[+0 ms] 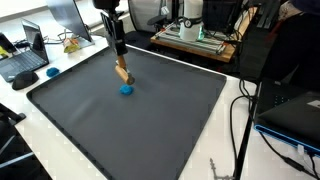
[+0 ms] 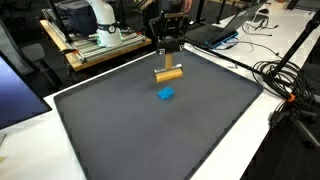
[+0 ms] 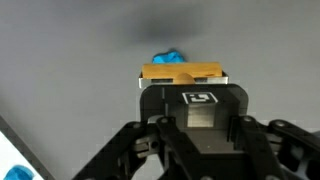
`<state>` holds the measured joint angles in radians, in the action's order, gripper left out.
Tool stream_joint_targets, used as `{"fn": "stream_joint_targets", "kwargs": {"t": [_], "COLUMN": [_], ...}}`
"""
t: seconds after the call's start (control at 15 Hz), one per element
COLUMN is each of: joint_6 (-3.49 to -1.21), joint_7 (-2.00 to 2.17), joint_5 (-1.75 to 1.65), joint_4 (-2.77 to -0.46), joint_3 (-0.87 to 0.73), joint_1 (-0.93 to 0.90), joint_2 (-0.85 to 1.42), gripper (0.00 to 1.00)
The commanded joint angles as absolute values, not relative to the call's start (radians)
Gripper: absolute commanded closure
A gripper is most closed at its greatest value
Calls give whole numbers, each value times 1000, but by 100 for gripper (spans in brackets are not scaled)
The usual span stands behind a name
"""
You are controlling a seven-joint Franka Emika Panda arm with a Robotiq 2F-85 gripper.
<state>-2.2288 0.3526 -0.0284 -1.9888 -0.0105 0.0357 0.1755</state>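
Observation:
My gripper (image 1: 120,63) hangs over the far part of a dark grey mat (image 1: 150,125), shut on a tan wooden roller (image 1: 123,74). The roller is lifted clear of the mat in both exterior views. A small blue object (image 1: 127,89) lies on the mat just below and in front of the roller. From the opposite side, the gripper (image 2: 168,60) holds the roller (image 2: 168,73) level, with the blue object (image 2: 166,95) on the mat (image 2: 170,135) beneath. In the wrist view the roller (image 3: 180,72) spans the gripper (image 3: 180,82), and the blue object (image 3: 168,57) peeks out beyond it.
The mat lies on a white table. A laptop (image 1: 25,62) and a small blue item (image 1: 53,72) sit off one corner. Electronics on a wooden stand (image 2: 100,42) are behind the mat. Cables (image 2: 290,80) and another laptop (image 2: 230,30) crowd the other side.

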Motion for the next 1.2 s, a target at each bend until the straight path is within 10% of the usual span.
{"fn": "stream_joint_targets", "kwargs": {"t": [0.0, 1.13], "joint_6": [-2176, -2209], "joint_7": [395, 427], "joint_5": [-20, 41], "joint_4": [-1914, -1896], "joint_3": [-42, -64], "joint_1": [27, 21], "joint_2": [238, 292], "gripper": [78, 78]}}
